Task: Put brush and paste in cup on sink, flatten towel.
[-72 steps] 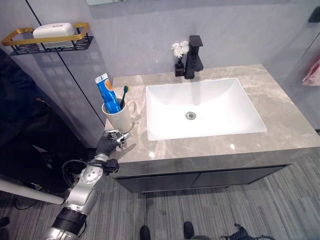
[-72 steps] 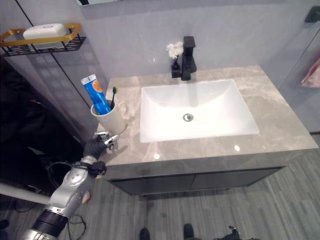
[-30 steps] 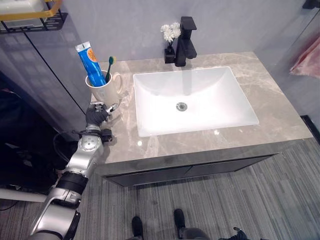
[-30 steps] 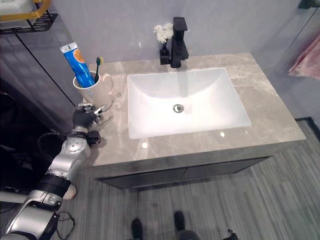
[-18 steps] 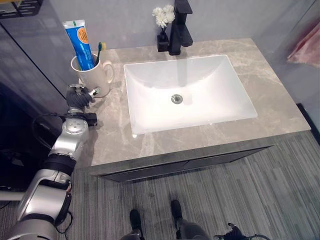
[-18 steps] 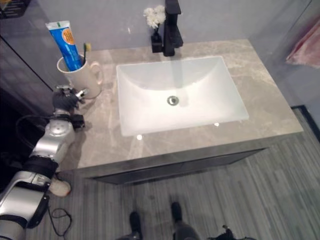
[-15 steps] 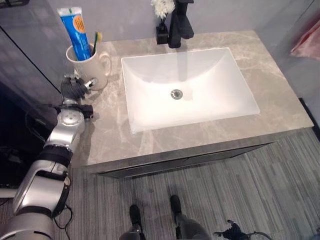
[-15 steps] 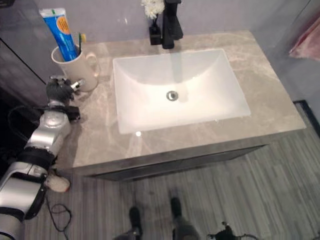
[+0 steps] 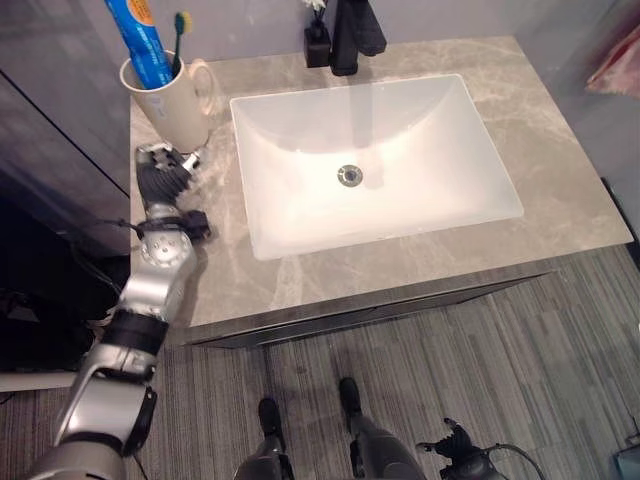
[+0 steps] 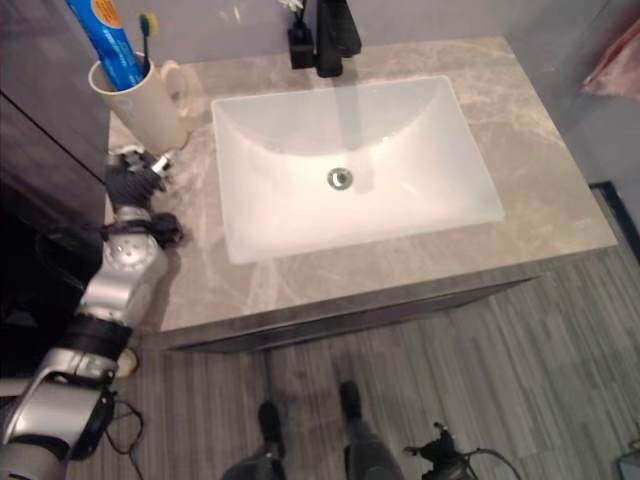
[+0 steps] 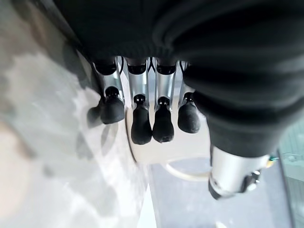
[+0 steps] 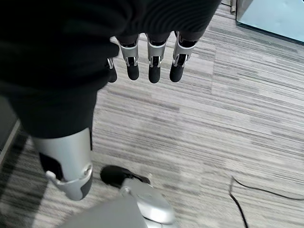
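A cream cup [image 9: 168, 98] stands at the counter's back left corner. In it are a blue toothpaste tube [image 9: 141, 42] and a green toothbrush [image 9: 179, 28], both upright. My left hand [image 9: 160, 181] rests on the marble counter [image 9: 222, 262] just in front of the cup, fingers [image 11: 141, 124] relaxed and holding nothing; the cup [image 11: 159, 153] shows just past them. My right hand [image 12: 151, 65] hangs over the floor with loose fingers, empty. A pink towel [image 9: 614, 74] hangs at the far right, past the counter's edge.
A white basin [image 9: 372, 160] fills the middle of the counter. A black faucet [image 9: 347, 34] and a small dark vase [image 9: 316, 42] stand behind it. Grey striped flooring [image 9: 450, 360] lies in front of the cabinet.
The camera has moved, so the counter sits higher and further left in the picture. My left hand, empty, has pushed the cup back toward the wall.
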Controlling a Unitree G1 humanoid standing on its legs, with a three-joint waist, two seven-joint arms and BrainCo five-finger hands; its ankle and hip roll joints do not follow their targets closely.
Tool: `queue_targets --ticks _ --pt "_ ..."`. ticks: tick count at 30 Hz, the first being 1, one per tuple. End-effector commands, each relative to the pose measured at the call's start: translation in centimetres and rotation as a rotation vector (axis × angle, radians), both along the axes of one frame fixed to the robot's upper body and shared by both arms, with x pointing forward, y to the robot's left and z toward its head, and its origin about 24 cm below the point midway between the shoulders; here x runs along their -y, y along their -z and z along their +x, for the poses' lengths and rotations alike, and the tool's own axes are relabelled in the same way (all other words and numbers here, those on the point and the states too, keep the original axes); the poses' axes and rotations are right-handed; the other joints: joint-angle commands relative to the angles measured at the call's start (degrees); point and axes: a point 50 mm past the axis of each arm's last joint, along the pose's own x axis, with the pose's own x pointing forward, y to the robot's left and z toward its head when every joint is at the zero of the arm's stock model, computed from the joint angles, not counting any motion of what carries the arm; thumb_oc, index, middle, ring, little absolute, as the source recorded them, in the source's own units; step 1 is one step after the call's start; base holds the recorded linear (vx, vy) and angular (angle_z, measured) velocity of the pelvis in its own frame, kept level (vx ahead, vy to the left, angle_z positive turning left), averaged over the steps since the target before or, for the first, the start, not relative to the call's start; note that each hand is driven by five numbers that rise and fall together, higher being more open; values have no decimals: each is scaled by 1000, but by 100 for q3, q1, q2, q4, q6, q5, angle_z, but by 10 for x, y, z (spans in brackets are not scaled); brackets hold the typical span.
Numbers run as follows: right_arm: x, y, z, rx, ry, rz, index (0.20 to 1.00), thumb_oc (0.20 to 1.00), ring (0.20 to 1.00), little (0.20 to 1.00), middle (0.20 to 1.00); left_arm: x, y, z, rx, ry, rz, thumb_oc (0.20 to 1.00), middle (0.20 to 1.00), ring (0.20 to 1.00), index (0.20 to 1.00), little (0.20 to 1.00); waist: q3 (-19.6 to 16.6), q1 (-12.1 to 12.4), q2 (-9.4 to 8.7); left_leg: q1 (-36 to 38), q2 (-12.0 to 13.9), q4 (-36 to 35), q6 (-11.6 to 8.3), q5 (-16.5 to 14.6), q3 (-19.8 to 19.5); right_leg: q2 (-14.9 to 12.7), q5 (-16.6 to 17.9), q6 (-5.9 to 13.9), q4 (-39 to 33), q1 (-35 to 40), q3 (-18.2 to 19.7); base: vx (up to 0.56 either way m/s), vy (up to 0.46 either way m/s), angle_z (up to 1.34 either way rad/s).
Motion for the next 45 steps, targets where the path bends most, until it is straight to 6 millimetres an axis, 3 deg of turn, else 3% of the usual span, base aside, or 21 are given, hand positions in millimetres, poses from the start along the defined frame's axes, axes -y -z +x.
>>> queue_targets --ticks 1,7,12,15,16,20,30,33,36,37,39,41,45 --pt "4 4 -17 -39 35 -14 1000 1000 1000 1000 1000 -7 2 1 7 -28 24 200 200 200 200 200 -273 25 -143 75 140 34 -282 -146 -169 -431 -236 445 -7 326 -374 50 -24 34" --pt "7 8 -34 -103 47 -3 1000 1000 1000 1000 1000 -8 30 -23 -61 33 56 200 200 200 200 200 -472 112 -306 445 121 34 -265 -303 -208 -432 -373 430 119 784 -660 88 6 35" --pt "21 4 -33 -90 92 -23 1000 1000 1000 1000 1000 2 34 -29 -67 118 58 200 200 200 200 200 -438 122 -280 474 -81 112 -212 -204 98 -540 -434 446 191 983 -905 -24 90 30" --pt "23 3 -29 -84 80 -26 1000 1000 1000 1000 1000 0 41 -34 -92 140 48 200 200 200 200 200 -470 143 -268 467 -196 231 -109 -323 146 -569 -425 449 217 1009 -946 -24 102 30" --pt "21 1 -19 -57 76 -14 1000 1000 1000 1000 1000 -4 45 -39 -105 149 38 200 200 200 200 200 -522 186 -258 476 -283 468 34 -500 176 -635 -433 477 400 1029 -884 -28 171 6" --pt "11 -3 -2 22 90 34 1000 1000 1000 1000 1000 -15 40 -51 -77 117 51 200 200 200 200 200 -527 234 -244 611 -395 589 250 -680 196 -713 -373 545 835 890 -652 -21 173 -19" --pt "2 -3 -4 54 103 89 1000 1000 1000 1000 1000 -22 29 -64 -39 137 99 200 200 200 200 200 -436 138 -104 1013 -636 329 504 -692 210 -790 48 648 1484 546 -211 -26 130 -17" --pt "-1 -7 5 93 75 96 1000 1000 1000 1000 1000 -19 24 -65 -43 194 142 200 200 200 200 200 -365 116 -6 1160 -740 110 601 -645 182 -823 166 599 1904 316 -177 -43 197 -2" --pt "-4 -13 14 139 32 103 1000 1000 1000 1000 1000 -21 21 -71 -47 224 175 200 200 200 200 200 -307 98 58 1245 -767 89 633 -687 212 -722 4 533 2201 161 -117 1 127 -4" --pt "-3 -17 19 167 8 104 1000 1000 1000 1000 1000 -20 21 -72 -44 245 170 200 200 200 200 200 -307 32 74 1295 -786 102 634 -719 160 -507 -187 483 2111 73 93 69 97 -5" --pt "-1 -19 21 178 3 98 1000 1000 1000 1000 1000 -18 21 -73 -44 264 160 200 200 200 200 200 -294 11 89 1322 -785 134 627 -746 148 -433 -230 460 1984 7 183 64 34 -9" --pt "2 -24 27 199 -32 84 1000 1000 1000 1000 1000 -20 18 -79 -44 292 185 200 200 200 200 200 -234 11 87 1373 -746 235 579 -848 176 -644 135 576 1374 -243 68 100 -91 10" --pt "9 -27 28 218 -16 69 1000 1000 1000 1000 1000 -26 18 -85 -51 285 200 200 200 200 200 200 -86 -63 -7 1519 -702 501 493 -1082 50 -945 729 786 841 -543 149 147 -109 10"
